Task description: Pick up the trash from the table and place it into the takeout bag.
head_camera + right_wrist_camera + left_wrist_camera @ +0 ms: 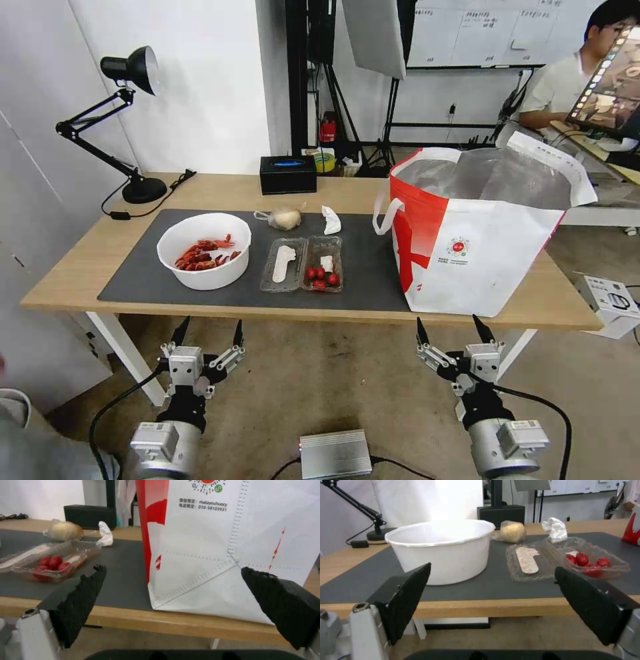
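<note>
Both tools hover in front of the worktop's point(80, 267) near edge, left tool point(207, 335) and right tool point(452, 330) each with fingers spread apart, holding nothing. On the grey mat point(373, 267) sit one bowl point(204, 250) of red shells, one open clear tray point(302, 264) with four red fruits, long axis along the near edge, one knotted bag point(283, 217) and one tissue point(331, 219). The takeout bag point(480, 253), printed "malayouhuocy 010-58103931", stands open at the right end.

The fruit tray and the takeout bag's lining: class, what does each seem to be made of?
The fruit tray: thin clear plastic, probably; the mat shows through its glossy ridged walls. The takeout bag lining: silvery, creased and shiny, so likely foil.
</note>
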{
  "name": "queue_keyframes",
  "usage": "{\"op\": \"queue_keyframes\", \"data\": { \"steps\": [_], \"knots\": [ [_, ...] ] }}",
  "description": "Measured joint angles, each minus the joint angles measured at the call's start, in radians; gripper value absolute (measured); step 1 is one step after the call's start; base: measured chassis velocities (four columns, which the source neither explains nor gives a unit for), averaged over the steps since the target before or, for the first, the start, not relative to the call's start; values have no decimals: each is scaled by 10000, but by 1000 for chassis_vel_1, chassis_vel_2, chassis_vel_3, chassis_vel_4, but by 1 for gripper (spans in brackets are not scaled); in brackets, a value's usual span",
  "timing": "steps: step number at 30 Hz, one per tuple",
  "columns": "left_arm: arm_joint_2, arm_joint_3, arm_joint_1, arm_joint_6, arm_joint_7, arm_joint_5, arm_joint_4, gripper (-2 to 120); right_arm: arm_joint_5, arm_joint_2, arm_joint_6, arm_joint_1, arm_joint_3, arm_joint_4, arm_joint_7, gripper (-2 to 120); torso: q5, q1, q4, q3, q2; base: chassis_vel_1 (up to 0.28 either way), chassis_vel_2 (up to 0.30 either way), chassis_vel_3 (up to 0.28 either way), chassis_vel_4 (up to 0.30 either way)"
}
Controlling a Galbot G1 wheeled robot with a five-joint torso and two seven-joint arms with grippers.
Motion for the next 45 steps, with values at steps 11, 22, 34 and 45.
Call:
{"op": "queue_keyframes", "data": {
  "steps": [11, 22, 34, 45],
  "knots": [
    [0, 0, 0, 0, 0, 0, 0, 100, 0, 0, 0, 0, 0, 0, 0, 100, 0, 0, 0, 0, 0, 0, 0, 0, 0],
    [12, -1, -39, -1, 3, -81, 58, 100, 11, -37, 0, 13, -5, -12, 34, 100, 0, 0, 0, 0, 0, 0, 0, 0, 0],
    [592, -128, -1266, -315, 491, -2432, 1967, 100, 879, -1992, -73, 647, -293, -1491, 2133, 100, 0, 1, 0, 2, 0, 0, 0, 0, 0],
    [1035, -348, -1492, -510, 1598, -3571, 2262, 100, 1331, -2669, -52, 723, -371, -1572, 2895, 100, 0, 1, 0, 0, -2, 0, 0, 0, 0]
  ]
}}
